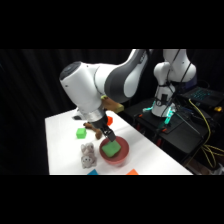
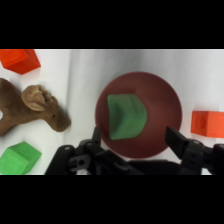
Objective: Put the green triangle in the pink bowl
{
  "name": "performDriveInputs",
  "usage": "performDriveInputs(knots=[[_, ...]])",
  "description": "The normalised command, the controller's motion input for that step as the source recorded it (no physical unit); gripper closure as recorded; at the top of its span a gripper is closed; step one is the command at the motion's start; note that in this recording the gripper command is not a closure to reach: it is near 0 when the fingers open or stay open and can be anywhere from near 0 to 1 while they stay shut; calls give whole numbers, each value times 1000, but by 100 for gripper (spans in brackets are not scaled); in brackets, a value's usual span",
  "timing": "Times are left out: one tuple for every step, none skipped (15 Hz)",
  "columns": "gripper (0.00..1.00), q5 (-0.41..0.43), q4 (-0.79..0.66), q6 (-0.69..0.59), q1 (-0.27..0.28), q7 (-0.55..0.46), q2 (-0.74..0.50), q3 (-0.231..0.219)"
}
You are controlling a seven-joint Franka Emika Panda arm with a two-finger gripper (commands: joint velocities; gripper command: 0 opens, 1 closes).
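Green triangle lies inside the pink bowl, frame centre; pincer spread wide, holding nothing, fingers flanking the bowl's lower rim; placement looks done; only retreat left.

The scene is viewed from two cameras. In the side view, the counter is seen from beside it and from above, across toward the arm's base at the upper right; the pink bowl is seen in the foreground, near the counter's lower edge. In the wrist view, the pink bowl is looked down on almost straight from close above, with the end effector rising from the bottom edge just before it. The bowl, the green triangle lying in it, and the counter just around the bowl are shared by both views.
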Motion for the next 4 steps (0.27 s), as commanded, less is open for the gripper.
performDriveInputs(knots=[[0, -77, 58, -60, -5, -82, -27, -17], [0, -80, 47, -53, -1, -73, -32, -15], [0, -81, 32, -39, 3, -46, -42, -19], [0, -78, 33, -35, -5, -64, -43, -18]])
